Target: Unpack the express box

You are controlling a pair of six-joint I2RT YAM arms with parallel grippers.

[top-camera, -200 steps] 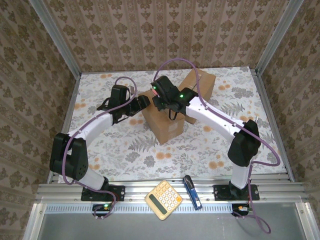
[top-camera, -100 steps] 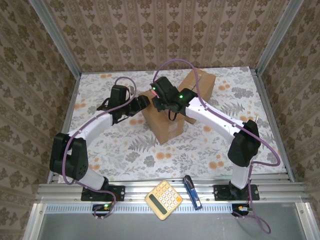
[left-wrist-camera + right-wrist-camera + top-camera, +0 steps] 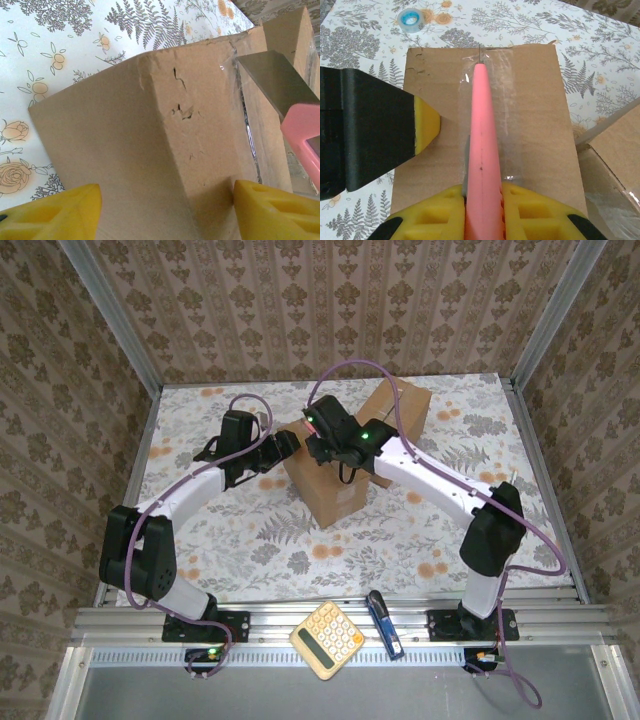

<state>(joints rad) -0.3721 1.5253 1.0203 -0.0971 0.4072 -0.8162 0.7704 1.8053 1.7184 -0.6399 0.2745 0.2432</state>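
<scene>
Your right pincer (image 3: 482, 200): clenched on pink utility knife (image 3: 482, 135). Blade points ahead of fingertips, along taped seam of cardboard express box (image 3: 530, 100) directly beneath.
Your left pincer (image 3: 165, 202): released, jaws spread wide, straddling box's top edge. One pad over top face, other beside side wall; contact unclear.
Second carton (image 3: 400, 405) beyond right pincer.
Tape roll (image 3: 410, 20) on table, far ahead, left of right pincer.

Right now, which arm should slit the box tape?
Right. The right gripper is shut on the pink cutter, lined up along the taped seam. The left gripper is open, straddling a corner of the box.
</scene>
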